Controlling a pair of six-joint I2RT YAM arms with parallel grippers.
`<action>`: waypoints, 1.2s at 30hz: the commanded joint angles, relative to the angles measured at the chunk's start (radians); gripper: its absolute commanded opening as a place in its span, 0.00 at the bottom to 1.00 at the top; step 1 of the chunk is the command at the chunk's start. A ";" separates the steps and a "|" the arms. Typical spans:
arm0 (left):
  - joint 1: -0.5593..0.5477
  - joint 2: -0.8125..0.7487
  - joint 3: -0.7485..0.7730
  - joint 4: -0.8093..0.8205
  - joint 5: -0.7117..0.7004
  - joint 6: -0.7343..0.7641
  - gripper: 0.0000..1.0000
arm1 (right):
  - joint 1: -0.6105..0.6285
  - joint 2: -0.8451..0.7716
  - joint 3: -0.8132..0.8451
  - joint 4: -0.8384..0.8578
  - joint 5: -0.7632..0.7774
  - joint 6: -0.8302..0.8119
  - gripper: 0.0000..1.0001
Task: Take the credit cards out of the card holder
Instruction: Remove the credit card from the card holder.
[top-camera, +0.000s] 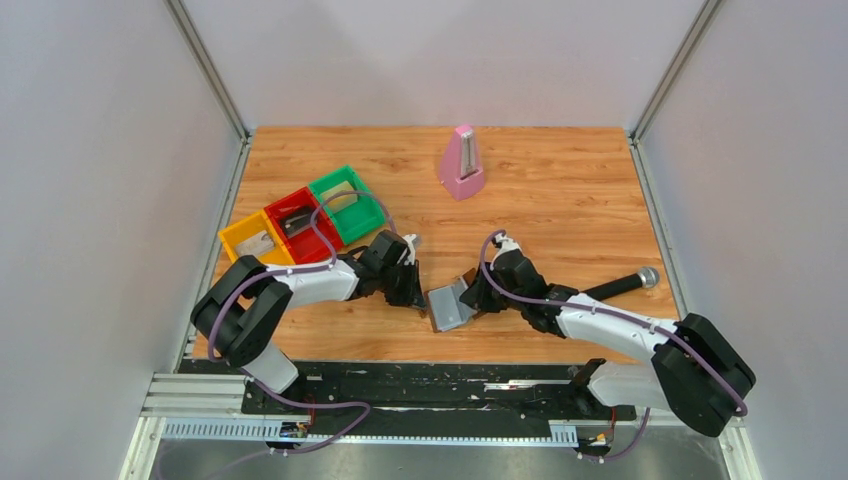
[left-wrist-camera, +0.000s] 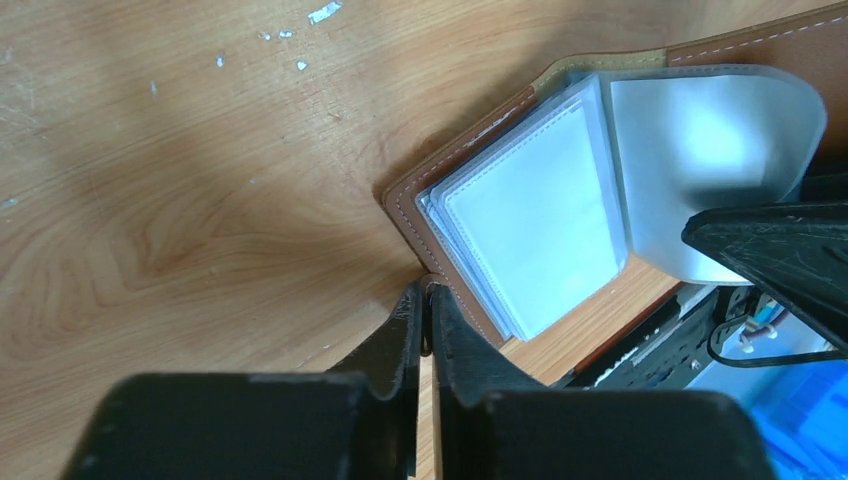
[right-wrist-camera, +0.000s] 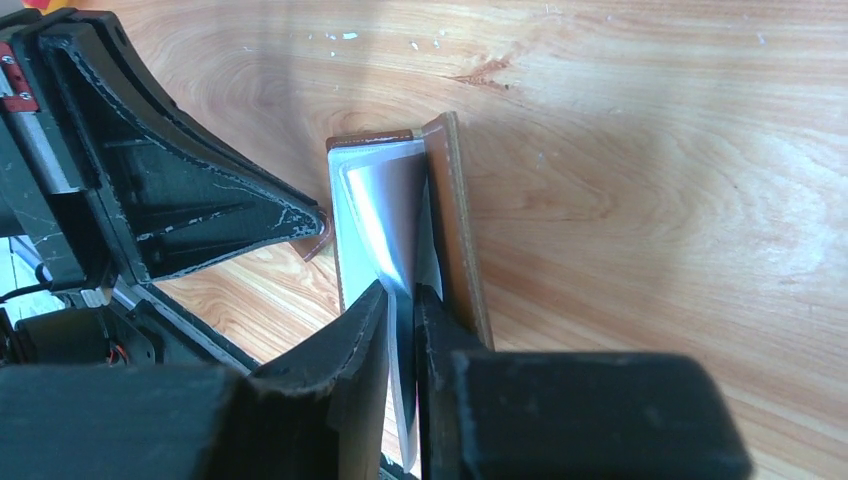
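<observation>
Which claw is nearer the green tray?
Left. The left claw is a short way from the green tray; the right claw is farther, beyond the card holder.

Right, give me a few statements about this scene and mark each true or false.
1. The card holder lies open between the left gripper and the right gripper. True.
2. The pink metronome stands inside the green tray. False: it stands on the table, apart from the trays.
3. The right gripper pinches a clear sleeve of the card holder. True.
4. The yellow tray, red tray and green tray are empty. False: each holds one of the credit cards.
</observation>
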 joint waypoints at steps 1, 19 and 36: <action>-0.007 -0.032 0.012 -0.034 -0.030 0.019 0.03 | -0.004 -0.035 0.040 -0.034 0.012 -0.017 0.18; -0.007 -0.152 -0.001 0.008 0.058 -0.035 0.00 | 0.095 -0.063 0.193 -0.095 -0.088 -0.082 0.32; -0.007 -0.152 0.010 -0.008 0.051 -0.029 0.00 | 0.113 0.151 0.201 -0.084 -0.017 -0.105 0.50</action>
